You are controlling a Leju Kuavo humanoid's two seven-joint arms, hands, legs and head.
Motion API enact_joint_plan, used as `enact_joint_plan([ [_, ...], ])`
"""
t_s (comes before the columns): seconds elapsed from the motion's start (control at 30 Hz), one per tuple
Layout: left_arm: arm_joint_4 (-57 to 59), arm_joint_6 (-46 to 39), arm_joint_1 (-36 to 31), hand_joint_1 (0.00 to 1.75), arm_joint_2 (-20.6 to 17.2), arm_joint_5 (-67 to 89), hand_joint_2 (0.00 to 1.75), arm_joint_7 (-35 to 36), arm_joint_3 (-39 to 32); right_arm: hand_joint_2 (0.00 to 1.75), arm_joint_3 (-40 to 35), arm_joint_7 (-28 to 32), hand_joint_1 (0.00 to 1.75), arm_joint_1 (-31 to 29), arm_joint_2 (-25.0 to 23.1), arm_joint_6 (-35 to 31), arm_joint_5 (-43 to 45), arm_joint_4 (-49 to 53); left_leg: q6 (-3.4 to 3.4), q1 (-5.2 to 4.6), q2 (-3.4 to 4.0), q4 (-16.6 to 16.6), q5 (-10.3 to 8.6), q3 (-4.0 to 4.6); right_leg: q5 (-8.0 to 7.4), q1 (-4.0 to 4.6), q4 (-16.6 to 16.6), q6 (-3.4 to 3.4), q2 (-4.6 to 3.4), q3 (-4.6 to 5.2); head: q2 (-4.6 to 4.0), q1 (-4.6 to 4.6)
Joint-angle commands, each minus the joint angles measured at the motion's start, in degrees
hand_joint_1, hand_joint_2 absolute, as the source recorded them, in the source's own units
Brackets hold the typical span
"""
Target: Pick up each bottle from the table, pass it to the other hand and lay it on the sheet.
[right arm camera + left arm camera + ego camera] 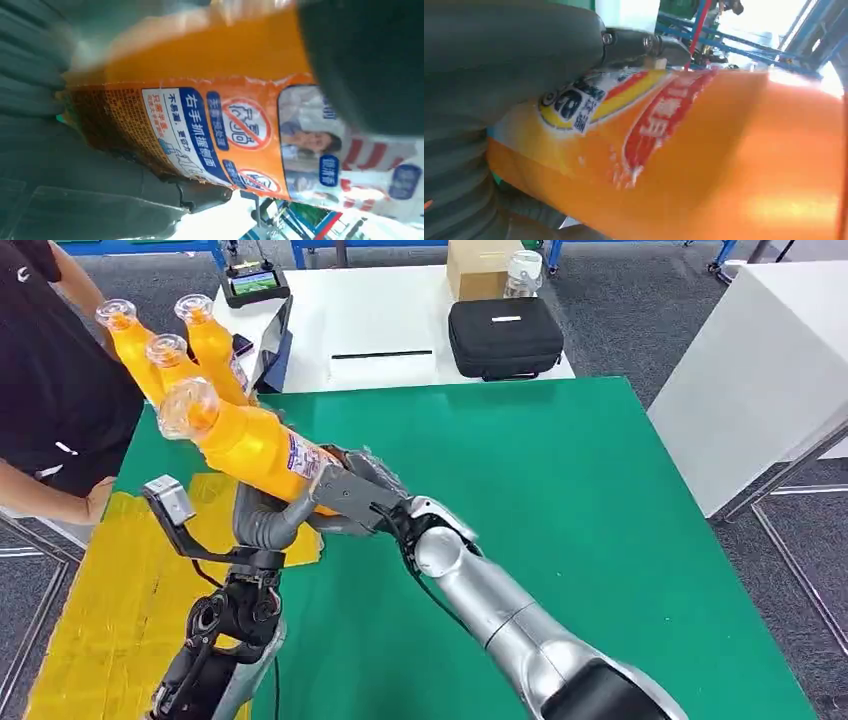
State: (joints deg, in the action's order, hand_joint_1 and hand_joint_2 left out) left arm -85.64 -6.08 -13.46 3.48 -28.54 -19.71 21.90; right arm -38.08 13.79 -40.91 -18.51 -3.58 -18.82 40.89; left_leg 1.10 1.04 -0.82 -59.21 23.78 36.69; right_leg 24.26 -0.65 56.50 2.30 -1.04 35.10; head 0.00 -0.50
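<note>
Mid-handover, by the look. Orange bottle (250, 445) tilted in air over green table (560, 500), near yellow sheet (130, 600). Right hand (350, 490) wrapped round lower body; left hand (268, 520) cupping beneath, but open. Next, prob.: right keeps hold, moves btl in air.

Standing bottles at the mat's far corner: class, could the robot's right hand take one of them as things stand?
Probably not yet. The right hand grips the held bottle, which the left hand also touches, so it is occupied; the standing bottles sit just beyond it.
</note>
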Motion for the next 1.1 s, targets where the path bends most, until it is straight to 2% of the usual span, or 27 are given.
enact_joint_plan([
  [0.03, 2.8, -0.3, -3.5, 0.00, 1.4, -0.5, 1.75, 0.0, 3.1, 1.75, -5.5, -0.2, 1.75, -1.4, -1.4, 0.5, -1.6, -4.6, 0.01, 0.00, -0.06, 0.0, 0.02, -0.14, 0.08, 0.03, 0.0, -0.08, 0.19, -0.17, 0.00, 0.02],
  [0.17, 2.3, -1.7, -4.1, 0.00, 1.5, -0.6, 1.75, 0.3, 2.3, 1.75, -13.4, -3.2, 1.75, 1.3, -1.5, -0.2, -2.8, -2.2, 0.00, 0.01, 0.01, 0.0, 0.06, -0.23, 0.09, 0.05, 0.0, -0.09, 0.14, -0.25, 0.00, 0.00],
  [0.27, 2.3, -1.7, -4.1, 0.00, 1.5, -0.7, 1.75, 0.3, 2.2, 1.75, -14.0, -3.4, 1.75, 1.4, -1.5, -0.5, -2.5, -2.1, 0.00, 0.02, -0.02, 0.1, 0.04, -0.21, 0.09, 0.05, -0.1, -0.09, 0.17, -0.23, 0.00, 0.00],
  [0.37, 2.5, -2.0, -4.5, 0.00, 2.0, -0.8, 1.75, 0.2, 1.6, 1.75, -19.5, -4.7, 1.75, 1.7, -1.5, 0.6, -1.4, -2.6, -0.01, 0.04, -0.07, 0.0, 0.01, -0.10, 0.07, 0.06, 0.0, -0.06, 0.20, -0.12, 0.00, 0.02],
  [0.4, 2.2, -2.2, -4.3, 0.40, 2.3, -0.8, 1.75, 0.1, 1.1, 1.75, -21.5, -5.3, 1.75, 2.0, -1.5, 0.5, -0.5, -3.4, -0.01, 0.03, -0.05, 0.0, 0.02, -0.11, 0.06, 0.05, 0.0, -0.06, 0.16, -0.12, 0.00, -0.02],
  [0.43, 1.8, -2.2, -4.0, 1.75, 2.3, -0.8, 1.75, 0.1, 0.8, 1.75, -22.3, -5.1, 1.75, 2.1, -1.5, 0.2, -0.1, -4.3, -0.01, 0.02, -0.04, 0.0, 0.02, -0.16, 0.07, 0.04, -0.1, -0.06, 0.18, -0.18, 0.00, 0.02],
  [0.6, 0.9, -2.5, -3.0, 1.75, 2.1, -0.6, 1.75, -0.4, 0.3, 1.75, -21.3, -3.9, 1.75, 1.9, -1.2, -0.9, 0.1, -7.6, -0.02, 0.05, -0.15, 0.1, 0.00, -0.16, 0.09, 0.08, -0.1, -0.08, 0.29, -0.19, 0.00, -0.02],
  [0.63, 1.2, -2.5, -3.2, 1.75, 2.1, -0.7, 1.75, -0.8, 0.3, 1.75, -20.5, -3.2, 1.75, 1.8, -1.5, -0.8, -0.2, -8.6, -0.01, 0.02, -0.23, 0.1, 0.04, -0.43, 0.20, 0.08, -0.1, -0.15, 0.49, -0.49, 0.00, 0.02],
  [0.67, 1.3, -2.5, -3.3, 1.75, 2.1, -0.8, 1.75, -0.9, 0.2, 1.75, -20.2, -3.0, 1.75, 1.8, -1.5, -0.6, -0.4, -8.8, -0.02, 0.04, -0.19, 0.1, 0.00, -0.18, 0.12, 0.08, -0.1, -0.09, 0.39, -0.23, 0.00, 0.00],
  [0.9, 1.3, -2.7, -3.6, 1.75, 2.3, -1.1, 1.75, -1.1, 0.0, 1.75, -20.7, -4.3, 1.75, 2.4, -1.5, 0.0, -0.8, -8.0, -0.01, 0.01, -0.19, 0.1, 0.03, -0.41, 0.20, 0.07, -0.1, -0.15, 0.53, -0.47, 0.00, 0.00],
  [0.93, 1.3, -2.7, -3.7, 1.75, 2.3, -1.1, 1.75, -1.1, -0.1, 1.75, -20.7, -4.6, 1.75, 2.4, -1.5, -0.1, -0.7, -8.0, -0.02, 0.05, -0.12, 0.0, -0.01, -0.12, 0.09, 0.07, -0.1, -0.08, 0.35, -0.16, 0.00, 0.00],
  [1.1, 1.0, -2.8, -3.5, 1.75, 2.1, -1.2, 1.75, -1.2, -0.3, 1.75, -20.2, -4.9, 1.75, 2.7, -1.5, -0.7, -0.6, -8.7, -0.02, 0.04, -0.10, 0.1, -0.01, -0.15, 0.11, 0.08, -0.1, -0.09, 0.38, -0.19, 0.00, 0.00],
])
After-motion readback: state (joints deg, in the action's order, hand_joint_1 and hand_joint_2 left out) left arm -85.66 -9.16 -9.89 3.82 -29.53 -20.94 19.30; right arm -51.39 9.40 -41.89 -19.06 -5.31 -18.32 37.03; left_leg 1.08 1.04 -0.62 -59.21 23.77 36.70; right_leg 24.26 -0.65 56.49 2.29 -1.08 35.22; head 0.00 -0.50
